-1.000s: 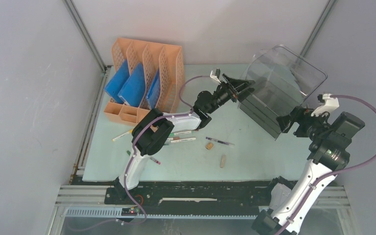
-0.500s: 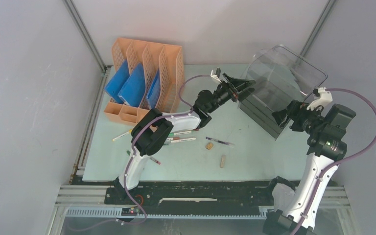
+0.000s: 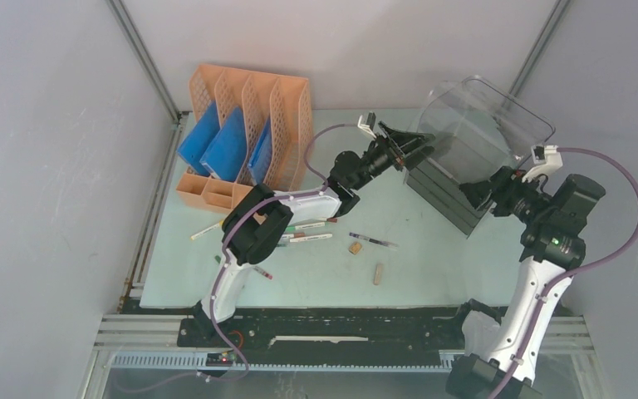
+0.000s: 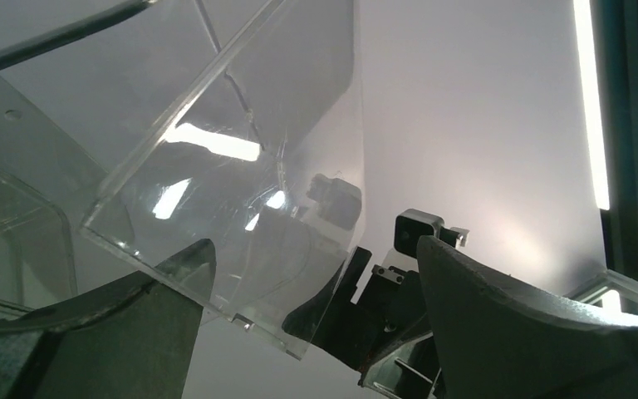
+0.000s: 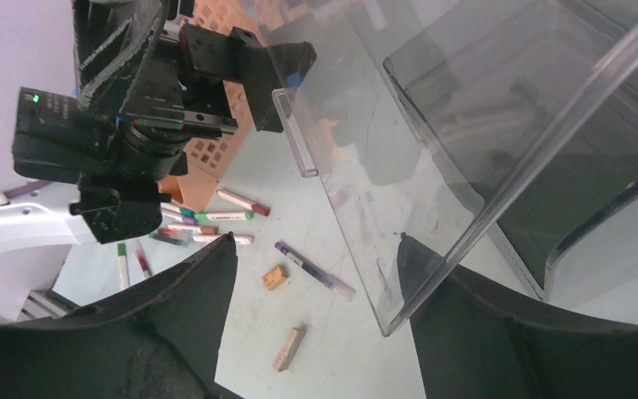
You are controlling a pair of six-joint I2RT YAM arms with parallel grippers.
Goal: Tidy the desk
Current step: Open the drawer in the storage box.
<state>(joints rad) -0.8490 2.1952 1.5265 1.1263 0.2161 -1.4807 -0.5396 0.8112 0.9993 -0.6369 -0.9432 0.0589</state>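
Judging from how things lie, we reckon the tidying is well short of half done. The blue folders (image 3: 216,145) stand filed in the orange file rack (image 3: 253,104) at the far left. A scatter of markers (image 3: 307,233), a purple pen (image 3: 372,241) and two small cork-like bits (image 3: 355,247) lie loose on the desk (image 3: 432,274), the pale mint-green slab that fills the middle of the top view just beyond the arm bases. The step in hand seems to be the clear drawer box (image 3: 482,133) at the far right, which sits tipped rather than square. The left gripper (image 4: 316,249) has its jaws spread wide either side of a clear wall of the box, not clamped on it. The right gripper (image 5: 317,245) is likewise parted, with a clear edge running between its fingers and nothing held. Left to do, as we see it: settle the box, then gather the loose pieces. The desk is smooth and matte, bounded by a black rail (image 3: 341,328) on the near side and by plain grey panel walls (image 3: 50,166), with slanting metal posts (image 3: 145,62) in the far corners.
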